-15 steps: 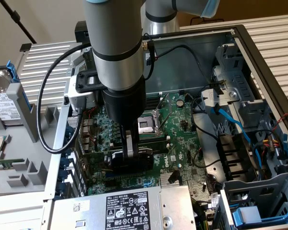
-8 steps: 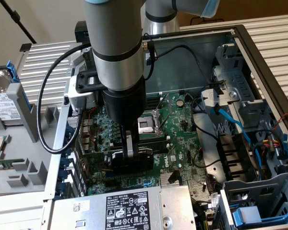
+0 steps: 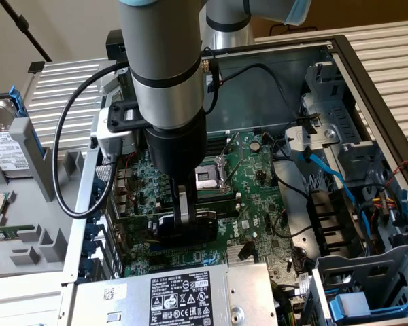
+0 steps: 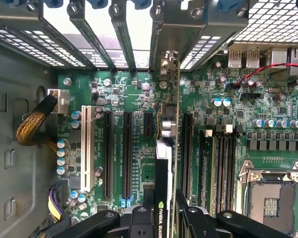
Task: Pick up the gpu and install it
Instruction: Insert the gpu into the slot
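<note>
Claw point(image 3: 183, 221) clamped on the gpu point(image 4: 165, 168), card held on edge, low inside the open computer case point(image 3: 367, 102), just over the motherboard point(image 4: 134, 99) slots.

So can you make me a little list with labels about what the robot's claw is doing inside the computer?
place: open computer case
claw: shut on the gpu
gpu: held edge-down, standing over the motherboard's slots
motherboard: green, lying flat in the case
nearest slots: long black expansion slots on both sides of the card
CPU socket: empty, beside the arm
seated yet: cannot tell
</note>
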